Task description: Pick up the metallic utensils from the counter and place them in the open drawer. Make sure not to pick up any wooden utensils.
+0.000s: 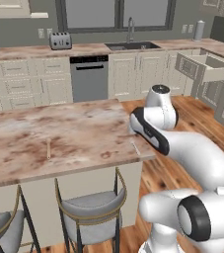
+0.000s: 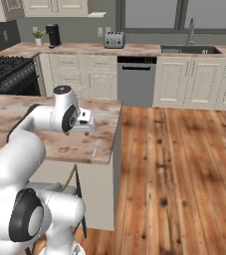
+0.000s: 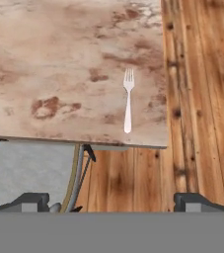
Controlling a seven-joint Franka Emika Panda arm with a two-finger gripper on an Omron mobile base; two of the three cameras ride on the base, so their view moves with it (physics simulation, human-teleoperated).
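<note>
My jaws (image 3: 111, 202) stand as wide as they go and hold nothing; in the hand view their two dark tips rise at 7 and 5 o'clock, well apart. Between them and above, toward 12 o'clock, a silver fork (image 3: 128, 100) lies flat on the marbled bench (image 3: 59, 59), its tines pointing to 12 o'clock and its handle end just short of the bench's near edge. The fork sits close to the bench's corner, with wooden floor (image 3: 202, 99) beyond the edge at 3 o'clock. Under the near edge, at 8 o'clock, a grey padded stool (image 3: 29, 173) with a brass-coloured frame shows.

In the left base view the fork is a thin pale sliver beside my forearm, near the bench's right edge, and a pale tan wooden utensil (image 1: 48, 147) lies well apart from it toward 9 o'clock, alone on the slab. At 2 o'clock in that view the cream drawer (image 1: 205, 65) stands pulled open from the far cabinets, its pale inside showing. On the back counter I see a toaster (image 1: 60, 40) and a sink with its faucet (image 1: 130, 29). The dishwasher (image 1: 89, 77) sits below.

No brand, label or writing can be read on anything here.
</note>
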